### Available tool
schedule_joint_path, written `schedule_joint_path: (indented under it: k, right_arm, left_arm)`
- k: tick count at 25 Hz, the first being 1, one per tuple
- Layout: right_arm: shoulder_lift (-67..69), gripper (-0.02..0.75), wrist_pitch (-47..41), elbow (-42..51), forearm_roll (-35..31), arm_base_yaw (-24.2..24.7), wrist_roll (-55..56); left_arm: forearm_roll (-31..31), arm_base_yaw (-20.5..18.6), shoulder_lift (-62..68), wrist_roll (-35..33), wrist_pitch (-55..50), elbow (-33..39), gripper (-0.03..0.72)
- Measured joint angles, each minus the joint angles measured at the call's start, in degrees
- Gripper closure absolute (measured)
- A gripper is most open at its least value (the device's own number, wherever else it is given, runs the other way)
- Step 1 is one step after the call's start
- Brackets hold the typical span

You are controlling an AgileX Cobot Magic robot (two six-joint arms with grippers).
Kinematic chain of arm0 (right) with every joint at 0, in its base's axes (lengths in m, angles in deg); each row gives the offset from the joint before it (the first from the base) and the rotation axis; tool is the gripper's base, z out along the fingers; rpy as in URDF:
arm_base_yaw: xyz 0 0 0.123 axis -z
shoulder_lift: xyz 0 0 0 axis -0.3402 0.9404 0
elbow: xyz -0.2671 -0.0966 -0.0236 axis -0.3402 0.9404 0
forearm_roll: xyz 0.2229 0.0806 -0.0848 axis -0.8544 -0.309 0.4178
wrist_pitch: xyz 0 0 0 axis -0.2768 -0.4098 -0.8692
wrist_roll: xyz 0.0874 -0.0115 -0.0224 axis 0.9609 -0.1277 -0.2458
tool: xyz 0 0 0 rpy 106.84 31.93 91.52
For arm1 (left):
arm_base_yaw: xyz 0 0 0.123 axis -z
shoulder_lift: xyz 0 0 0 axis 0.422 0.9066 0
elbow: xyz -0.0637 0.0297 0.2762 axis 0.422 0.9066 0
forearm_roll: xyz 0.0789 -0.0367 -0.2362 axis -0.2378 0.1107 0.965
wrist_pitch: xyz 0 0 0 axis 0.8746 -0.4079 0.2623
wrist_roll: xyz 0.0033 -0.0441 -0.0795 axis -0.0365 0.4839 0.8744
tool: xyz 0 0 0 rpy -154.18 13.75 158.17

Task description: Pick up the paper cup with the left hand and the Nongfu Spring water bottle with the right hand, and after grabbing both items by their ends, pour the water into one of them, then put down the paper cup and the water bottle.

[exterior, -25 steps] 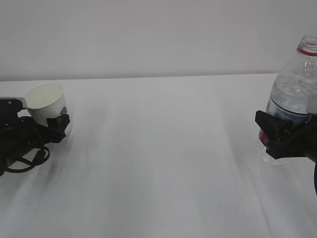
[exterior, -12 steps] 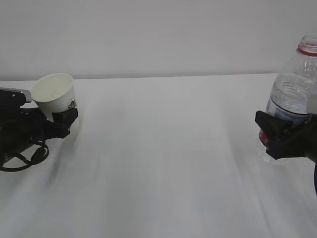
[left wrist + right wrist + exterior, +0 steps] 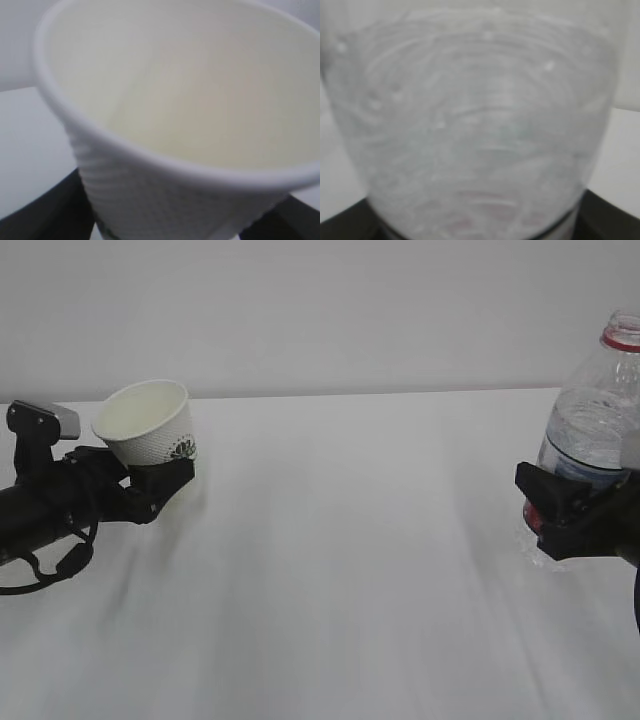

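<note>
Left hand (image 3: pixel 165 488) clamps the paper cup (image 3: pixel 148 425) low on its base, at 9 o'clock, tilted, mouth up-left. Thin paper: light, crushable; a base hold suits.

Right hand (image 3: pixel 560 515) grips the Nongfu Spring water bottle (image 3: pixel 592 430) at 3 o'clock, upright, uncapped. Water (image 3: pixel 585 455) makes it heavier; ribbed plastic flexes, so hold low.

Soft, even, slightly washed-out light leaves faint shadows under the left hand (image 3: pixel 150 490), while both wrist views are blurred at close range.
</note>
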Motion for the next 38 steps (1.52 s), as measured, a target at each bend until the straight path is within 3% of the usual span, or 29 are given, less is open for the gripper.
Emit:
schedule_joint_path:
  k: [17, 22, 31, 38]
  right_arm:
    - [0.0, 0.256, -0.1, 0.0, 0.0, 0.0, -0.09]
    - [0.0, 0.256, -0.1, 0.0, 0.0, 0.0, -0.09]
    - [-0.14, 0.256, -3.18, 0.0, 0.0, 0.0, -0.09]
    - [-4.88, 0.256, -10.27, 0.0, 0.91, 0.0, 0.9]
  left_arm:
    - [-25.34, 0.96, 0.0, 9.64, 0.0, 0.0, 0.139]
    - [-26.17, 5.47, 0.0, 10.13, 0.0, 0.0, 0.139]
    - [-21.99, 15.89, 0.0, 10.25, 0.0, -0.11, 0.141]
    - [-21.15, 21.57, 0.0, 10.41, 0.0, -2.9, 0.141]
